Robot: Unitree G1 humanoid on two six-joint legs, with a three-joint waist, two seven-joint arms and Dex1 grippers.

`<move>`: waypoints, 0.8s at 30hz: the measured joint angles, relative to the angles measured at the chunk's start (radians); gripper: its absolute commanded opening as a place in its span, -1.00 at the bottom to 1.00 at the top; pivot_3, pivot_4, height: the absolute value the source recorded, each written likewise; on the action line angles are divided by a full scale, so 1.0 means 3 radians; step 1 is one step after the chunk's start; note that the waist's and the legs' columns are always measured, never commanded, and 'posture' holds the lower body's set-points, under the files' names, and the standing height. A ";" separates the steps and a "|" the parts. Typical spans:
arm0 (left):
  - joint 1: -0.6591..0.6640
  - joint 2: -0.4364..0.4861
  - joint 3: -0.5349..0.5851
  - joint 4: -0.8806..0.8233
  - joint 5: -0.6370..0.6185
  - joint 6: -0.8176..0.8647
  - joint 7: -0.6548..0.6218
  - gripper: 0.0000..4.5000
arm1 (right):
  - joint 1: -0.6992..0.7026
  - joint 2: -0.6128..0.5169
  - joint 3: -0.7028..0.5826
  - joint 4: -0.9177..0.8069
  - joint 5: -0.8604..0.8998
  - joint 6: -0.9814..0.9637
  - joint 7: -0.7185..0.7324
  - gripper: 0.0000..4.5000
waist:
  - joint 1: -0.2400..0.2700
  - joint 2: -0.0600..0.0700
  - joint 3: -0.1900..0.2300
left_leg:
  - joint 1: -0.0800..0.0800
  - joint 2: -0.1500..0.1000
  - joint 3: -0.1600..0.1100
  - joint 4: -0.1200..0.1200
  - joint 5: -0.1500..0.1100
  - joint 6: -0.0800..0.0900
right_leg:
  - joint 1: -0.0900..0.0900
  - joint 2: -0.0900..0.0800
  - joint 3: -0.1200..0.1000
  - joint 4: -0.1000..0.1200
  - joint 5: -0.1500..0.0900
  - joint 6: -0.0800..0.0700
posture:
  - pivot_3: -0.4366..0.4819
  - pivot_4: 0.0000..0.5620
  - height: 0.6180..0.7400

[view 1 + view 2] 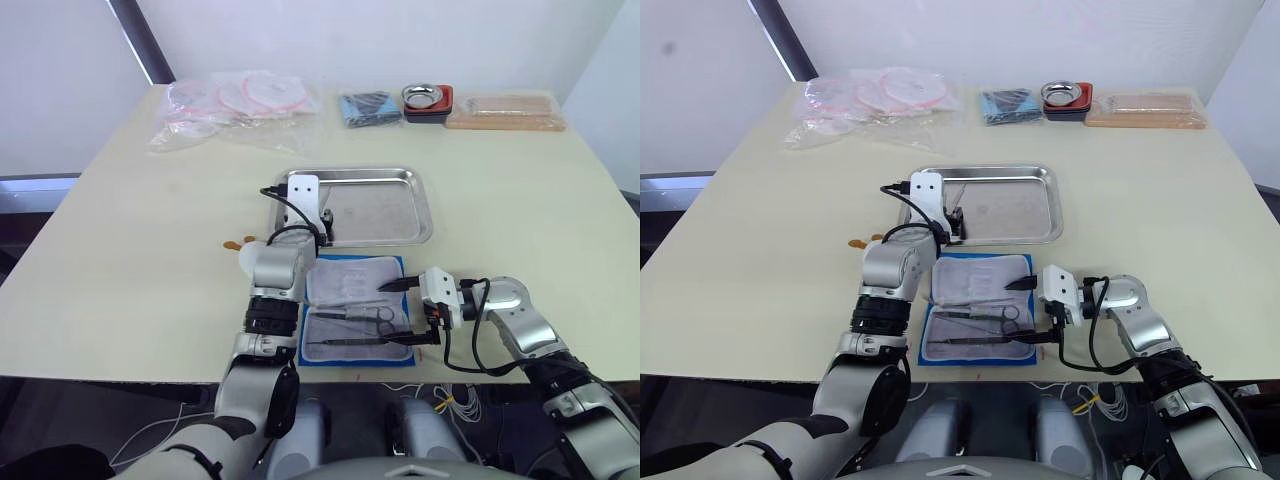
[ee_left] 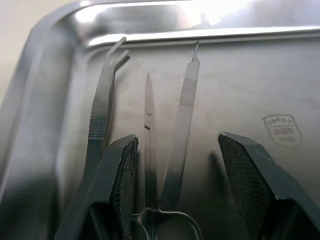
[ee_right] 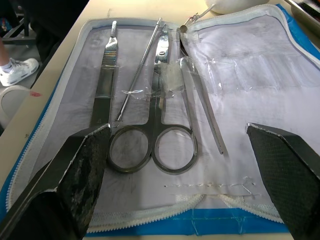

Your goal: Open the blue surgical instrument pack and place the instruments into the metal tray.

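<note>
- Right gripper (image 3: 180, 175), jaws apart, faces the open blue surgical instrument pack (image 1: 352, 310); ring-handled scissors (image 3: 157, 120) lie lengthwise directly ahead
- Left gripper (image 2: 180, 185), jaws apart, hovers over the metal tray (image 1: 420, 215)

Head pair high, looking down; wrist views close — tray (image 2: 45, 90), pack (image 3: 280, 65).

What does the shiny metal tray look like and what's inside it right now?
The metal tray is a shallow, shiny steel rectangle with rounded corners, a raised rim and a small stamped mark on its floor. It lies flat mid-table, just beyond the open blue surgical instrument pack. Three silver instruments lie inside: bent-tipped tweezers, scissors and a scalpel handle. The left gripper hovers open above them.
</note>
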 measured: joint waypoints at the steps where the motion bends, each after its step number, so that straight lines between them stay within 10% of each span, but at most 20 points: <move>1: 0.0016 0.0007 -0.0012 -0.0060 -0.0003 -0.0038 -0.0054 0.20 | 0.0000 0.0000 0.0000 -0.0001 0.0000 0.0001 -0.0001 1.00 | 0.0000 0.0000 0.0000 | 0.0000 0.0000 0.0000 0.0000 0.0000 0.0000 | 0.0000 0.0000 0.0000 0.0000 0.0000 0.0000 | -0.05 -0.47 1.00; 24: 0.1064 0.1372 -0.0254 -0.1032 -0.0574 -0.1204 -0.2355 0.20 | 0.0062 -0.0016 -0.0014 -0.0027 0.0035 -0.0019 -0.0041 1.00 | 0.0004 0.0002 0.0000 | 0.0003 0.0007 0.0000 -0.0011 0.0004 -0.0006 | 0.0000 -0.0001 0.0003 -0.0006 0.0000 -0.0002 | -0.05 -0.47 1.00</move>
